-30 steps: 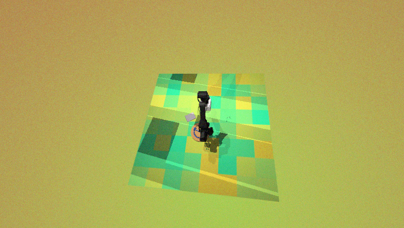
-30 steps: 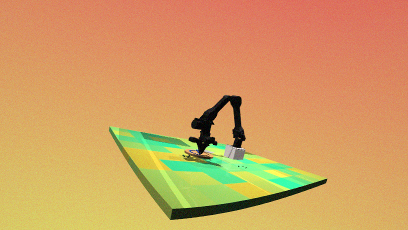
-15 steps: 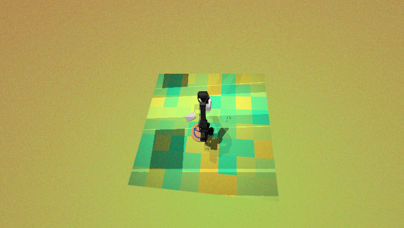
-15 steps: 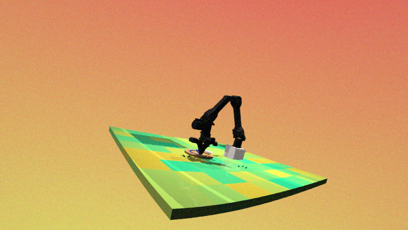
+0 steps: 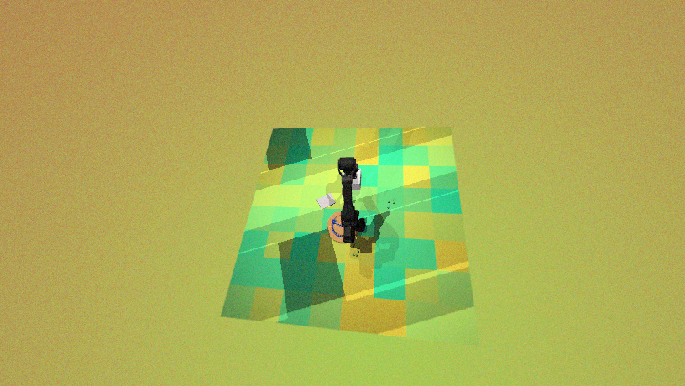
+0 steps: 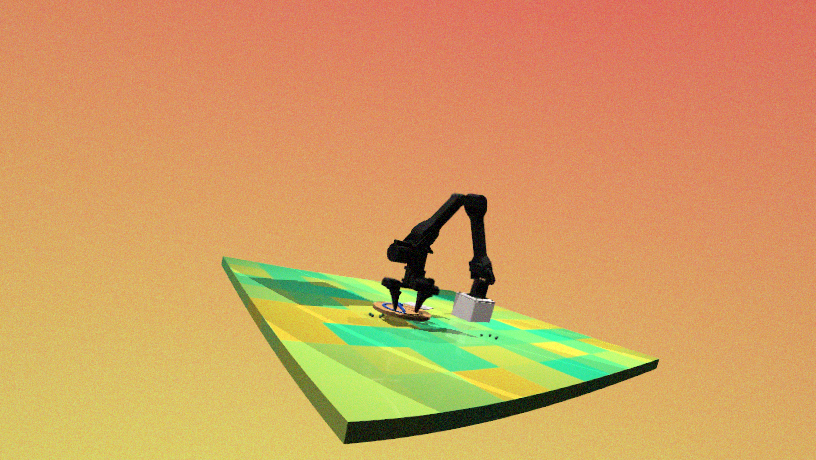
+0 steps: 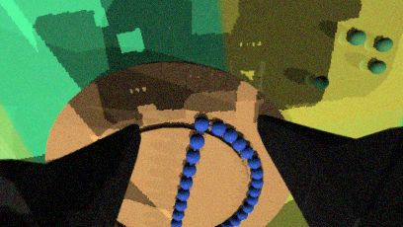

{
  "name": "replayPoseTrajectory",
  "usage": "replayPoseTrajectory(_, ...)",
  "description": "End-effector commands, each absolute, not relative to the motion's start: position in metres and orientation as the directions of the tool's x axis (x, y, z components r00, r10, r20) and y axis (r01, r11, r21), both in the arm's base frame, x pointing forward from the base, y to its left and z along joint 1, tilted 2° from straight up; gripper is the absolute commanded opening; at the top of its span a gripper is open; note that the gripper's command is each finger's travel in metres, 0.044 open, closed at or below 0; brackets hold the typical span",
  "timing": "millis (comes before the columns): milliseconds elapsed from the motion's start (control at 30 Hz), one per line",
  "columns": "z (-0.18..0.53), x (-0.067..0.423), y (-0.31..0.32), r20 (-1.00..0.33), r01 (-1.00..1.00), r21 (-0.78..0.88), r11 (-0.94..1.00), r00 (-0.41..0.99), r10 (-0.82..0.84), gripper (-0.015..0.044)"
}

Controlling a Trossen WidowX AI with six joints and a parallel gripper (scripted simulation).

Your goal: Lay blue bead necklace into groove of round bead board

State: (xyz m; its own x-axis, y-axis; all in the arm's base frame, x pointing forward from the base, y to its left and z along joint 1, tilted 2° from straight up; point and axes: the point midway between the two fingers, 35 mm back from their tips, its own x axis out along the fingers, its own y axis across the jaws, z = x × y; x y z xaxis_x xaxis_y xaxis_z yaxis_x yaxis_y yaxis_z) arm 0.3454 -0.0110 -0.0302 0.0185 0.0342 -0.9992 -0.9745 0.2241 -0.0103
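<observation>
The round tan bead board (image 7: 74, 128) (image 5: 334, 225) (image 6: 381, 308) lies on the checkered table. The blue bead necklace (image 7: 224, 163) (image 5: 335, 223) (image 6: 394, 307) lies on the board. Its right strand follows the curved groove (image 7: 163, 127); its left strand runs straight across the board's middle. My gripper (image 7: 200, 126) (image 6: 408, 302) is open, its two black fingers standing either side of the necklace's top bend, just above the board. Nothing is gripped between the fingers.
Several small dark green loose beads (image 7: 367, 46) (image 5: 390, 202) (image 6: 486, 335) lie on the table beyond the board. A grey-white block (image 6: 473, 307) stands at the arm's base. A small white flat square (image 5: 326, 201) lies to my right.
</observation>
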Motion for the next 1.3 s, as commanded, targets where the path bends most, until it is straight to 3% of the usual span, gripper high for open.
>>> replayPoseTrajectory(0, -0.027, 0.345, -0.011, -0.999, -0.974, -0.011, 0.227, 0.02, 0.035, 0.044)
replayPoseTrajectory(667, -0.026, 0.345, -0.011, -0.999, -0.974, -0.012, 0.228, 0.02, 0.036, 0.044)
replayPoseTrajectory(900, 0.004, 0.341, -0.023, -0.999, -0.855, 0.001, 0.518, 0.02, 0.034, 0.0256)
replayPoseTrajectory(1067, 0.005, 0.34, -0.023, -0.999, -0.85, 0.001, 0.527, 0.02, 0.034, 0.0125)
replayPoseTrajectory(1267, -0.004, 0.341, -0.023, -0.999, -0.85, 0.001, 0.527, 0.02, 0.034, 0.012)
